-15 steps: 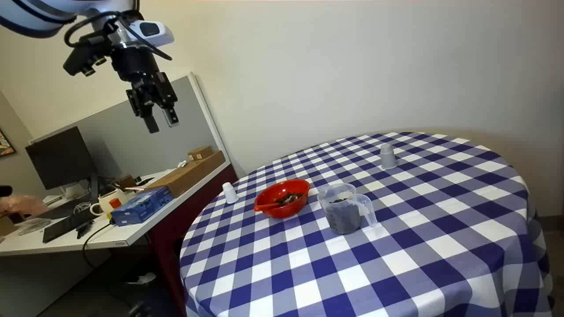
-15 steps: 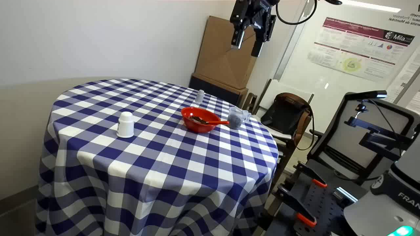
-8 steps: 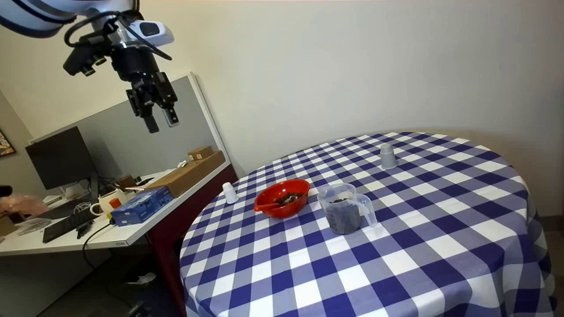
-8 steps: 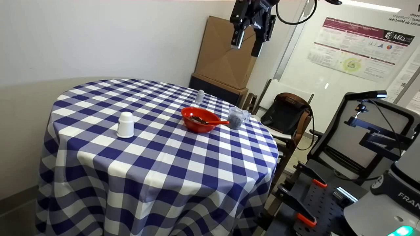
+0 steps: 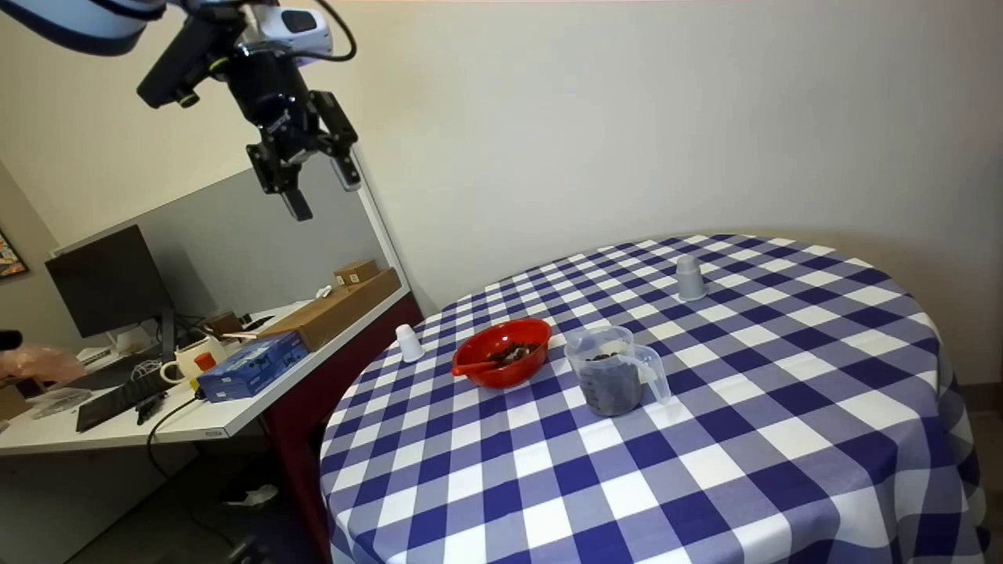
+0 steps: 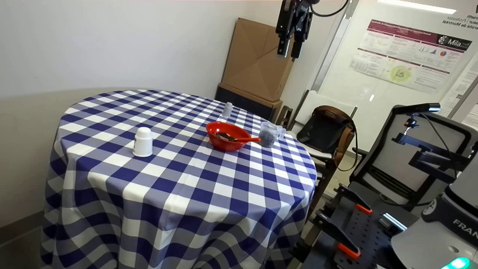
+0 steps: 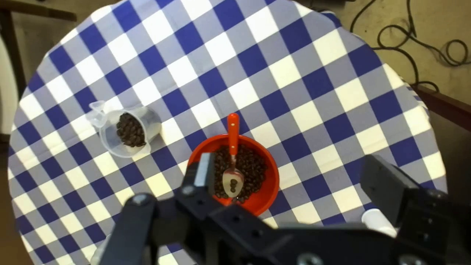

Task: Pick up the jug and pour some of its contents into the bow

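The clear plastic jug (image 5: 613,384) stands upright on the table, part filled with dark beans; it also shows in an exterior view (image 6: 268,135) and the wrist view (image 7: 151,121). The red bowl (image 5: 509,377) stands beside it and holds dark beans and a red-handled spoon (image 7: 233,132); the bowl also shows in an exterior view (image 6: 226,145) and the wrist view (image 7: 271,184). My gripper (image 5: 326,197) is open and empty, high above the table and apart from both; it also shows in an exterior view (image 6: 289,53). In the wrist view, one finger of the gripper (image 7: 290,173) covers the bowl's edge.
White cup-like objects stand on the checked tablecloth (image 5: 548,478), one near the bowl's far side (image 5: 409,345) and one farther off (image 5: 690,278). A desk (image 5: 211,415) with a monitor and boxes stands beside the table. A chair with a bag (image 6: 323,127) stands behind it.
The gripper holds still between the earlier frames, then by now has shifted right and tilted, rising in an exterior view. It stays open. The jug, bowl and spoon have not moved.
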